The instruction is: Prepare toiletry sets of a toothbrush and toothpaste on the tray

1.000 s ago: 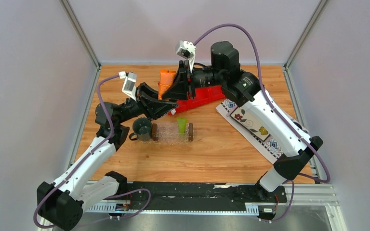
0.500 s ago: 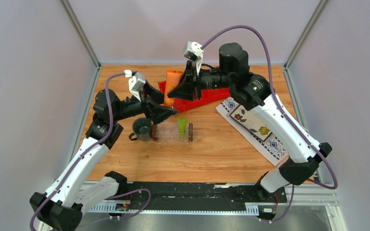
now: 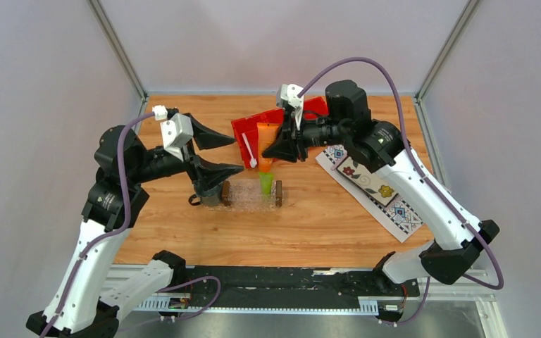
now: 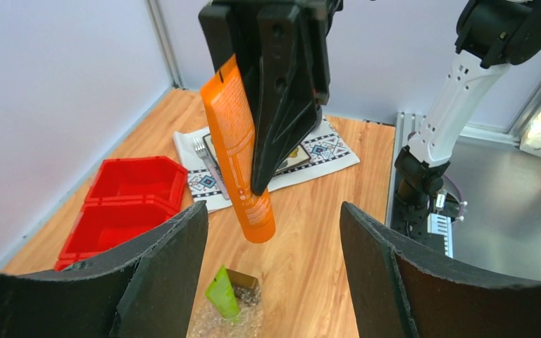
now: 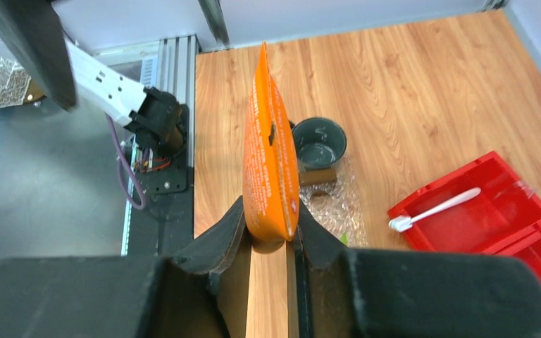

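Two tubes in play, one brush left in the bin.

Left gripper (image 3: 236,152) hovered near the mug (image 3: 208,190), spread wide and empty, likely parked clear of the drop. Right gripper (image 5: 271,225) hung above the tray (image 3: 246,198), pinching the orange toothpaste tube (image 4: 239,155) flat with its tip down, presumably to lower it beside the lime green tube (image 3: 265,183) lying at the tray's right end. Toothbrush (image 5: 434,208) lay in a red bin (image 3: 238,132) compartment, not on the tray. Left wrist view showed the orange tube's height over the tray, which the top view flattened. Right wrist view showed the pinch up close, and the toothbrush, which the left wrist view missed.
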`<state>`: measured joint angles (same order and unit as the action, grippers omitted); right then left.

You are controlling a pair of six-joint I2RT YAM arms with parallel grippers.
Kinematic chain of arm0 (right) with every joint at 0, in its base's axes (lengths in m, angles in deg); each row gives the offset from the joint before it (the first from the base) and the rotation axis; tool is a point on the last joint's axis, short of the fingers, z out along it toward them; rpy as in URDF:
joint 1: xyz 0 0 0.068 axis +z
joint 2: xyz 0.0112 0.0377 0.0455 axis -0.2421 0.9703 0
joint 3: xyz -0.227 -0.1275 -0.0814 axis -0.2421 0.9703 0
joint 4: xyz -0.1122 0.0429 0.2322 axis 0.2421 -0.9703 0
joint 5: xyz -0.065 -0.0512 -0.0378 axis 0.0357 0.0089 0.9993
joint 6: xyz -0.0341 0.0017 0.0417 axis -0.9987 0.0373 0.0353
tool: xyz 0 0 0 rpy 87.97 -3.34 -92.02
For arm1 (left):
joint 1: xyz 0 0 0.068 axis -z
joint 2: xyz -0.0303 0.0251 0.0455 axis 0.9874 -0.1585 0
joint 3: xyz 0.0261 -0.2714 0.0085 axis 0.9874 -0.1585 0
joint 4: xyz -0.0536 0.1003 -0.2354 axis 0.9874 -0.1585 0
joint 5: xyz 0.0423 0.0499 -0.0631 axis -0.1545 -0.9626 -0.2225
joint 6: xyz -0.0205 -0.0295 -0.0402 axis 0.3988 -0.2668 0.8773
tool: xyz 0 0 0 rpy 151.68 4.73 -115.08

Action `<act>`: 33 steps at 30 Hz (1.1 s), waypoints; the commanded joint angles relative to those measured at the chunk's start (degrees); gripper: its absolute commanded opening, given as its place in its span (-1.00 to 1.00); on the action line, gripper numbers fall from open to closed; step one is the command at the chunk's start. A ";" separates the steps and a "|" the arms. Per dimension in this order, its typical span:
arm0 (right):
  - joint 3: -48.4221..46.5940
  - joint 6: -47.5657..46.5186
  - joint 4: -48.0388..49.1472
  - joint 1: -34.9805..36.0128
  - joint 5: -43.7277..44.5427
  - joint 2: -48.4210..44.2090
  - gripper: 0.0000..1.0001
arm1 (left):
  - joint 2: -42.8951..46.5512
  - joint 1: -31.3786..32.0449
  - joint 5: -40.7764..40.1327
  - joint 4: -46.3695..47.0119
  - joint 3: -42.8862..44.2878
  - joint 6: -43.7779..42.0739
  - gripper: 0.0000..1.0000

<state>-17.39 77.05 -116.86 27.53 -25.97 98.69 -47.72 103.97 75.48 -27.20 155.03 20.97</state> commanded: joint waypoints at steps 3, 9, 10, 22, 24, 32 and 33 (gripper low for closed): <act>1.18 -3.95 -0.30 0.21 -3.07 -1.10 -1.00 | -1.76 -0.24 0.82 -0.53 1.70 -1.05 0.53; 1.18 -5.97 -1.79 1.79 -3.51 0.13 -1.00 | -3.96 -0.33 1.96 5.72 -0.67 1.41 0.53; 1.18 -6.32 -2.06 2.14 -3.59 0.39 -1.00 | -4.31 -0.33 2.14 6.33 -0.50 1.67 0.53; 0.66 -9.49 -4.96 5.30 -2.45 3.73 -1.00 | -7.21 -0.24 4.87 6.53 1.43 1.69 0.54; 0.39 -10.45 -5.66 5.66 -1.66 4.26 -1.00 | -7.74 -0.24 4.87 3.62 2.31 -0.25 0.54; 0.21 -13.62 -7.59 7.59 2.37 4.96 -1.00 | -8.27 -0.24 4.43 -9.04 4.95 -9.48 0.48; 0.21 -13.97 -7.94 7.68 2.73 5.14 -1.00 | -8.45 -0.24 4.43 -10.79 5.13 -10.18 0.48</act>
<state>-15.84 66.32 -124.93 34.13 -25.62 103.65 -56.29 104.00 79.15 -31.59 157.63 16.25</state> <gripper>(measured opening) 0.221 0.742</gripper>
